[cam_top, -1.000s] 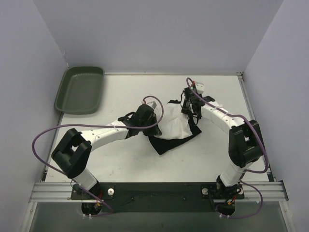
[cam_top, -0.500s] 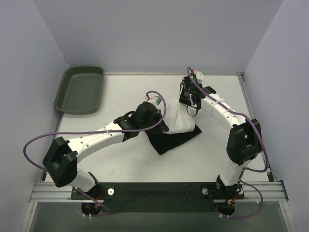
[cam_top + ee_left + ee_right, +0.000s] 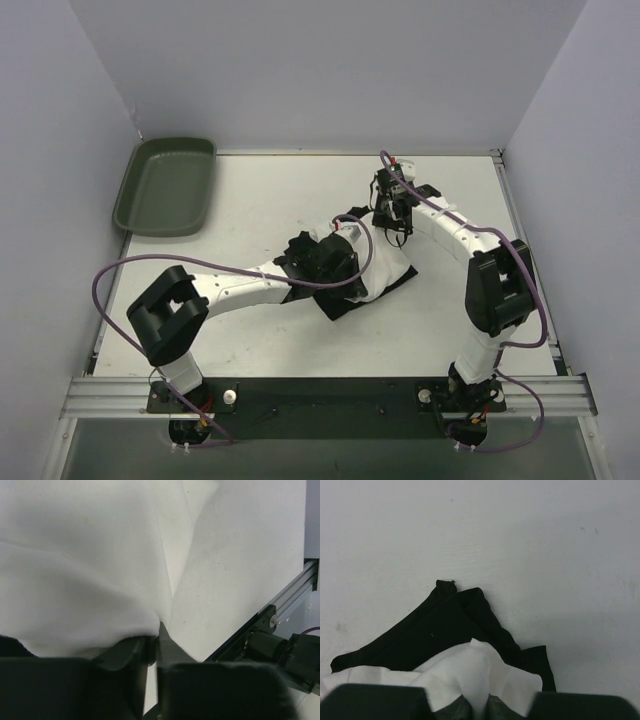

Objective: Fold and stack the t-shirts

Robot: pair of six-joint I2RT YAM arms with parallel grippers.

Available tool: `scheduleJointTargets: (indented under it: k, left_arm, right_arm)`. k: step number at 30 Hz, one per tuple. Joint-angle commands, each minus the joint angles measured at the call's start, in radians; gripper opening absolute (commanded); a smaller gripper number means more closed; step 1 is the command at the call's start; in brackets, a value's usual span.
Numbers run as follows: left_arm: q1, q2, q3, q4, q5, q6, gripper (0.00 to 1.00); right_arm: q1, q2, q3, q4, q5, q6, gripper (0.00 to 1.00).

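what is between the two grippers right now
In the top view, the white t-shirt fills the gap. The left gripper and right gripper each pinch it, and the black t-shirt peeks out beneath.

White-shelled left arm (image 3: 235, 285) and right arm (image 3: 450, 232), black joint housings, purple cable (image 3: 97, 292) looped off each. Left gripper (image 3: 152, 647) and right gripper (image 3: 475, 702): black fingers, lower frame.
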Motion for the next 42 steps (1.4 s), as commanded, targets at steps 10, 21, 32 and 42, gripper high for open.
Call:
scheduleJointTargets:
  k: [10, 21, 32, 42]
  left_arm:
    - [0.033, -0.113, 0.121, -0.149, -0.091, 0.082, 0.93]
    - [0.156, -0.245, 0.140, -0.294, -0.105, 0.192, 0.94]
    - [0.225, -0.191, 0.034, -0.246, -0.100, 0.183, 0.94]
    - [0.243, -0.163, 0.023, -0.222, -0.109, 0.166, 0.94]
  right_arm:
    - [-0.016, -0.114, 0.012, -0.028, 0.114, -0.074, 0.88]
    - [0.042, -0.346, -0.109, -0.045, 0.057, -0.022, 0.88]
    - [0.177, -0.507, -0.289, -0.028, 0.117, 0.021, 0.87]
    - [0.188, -0.611, -0.346, -0.055, 0.134, 0.018, 0.86]
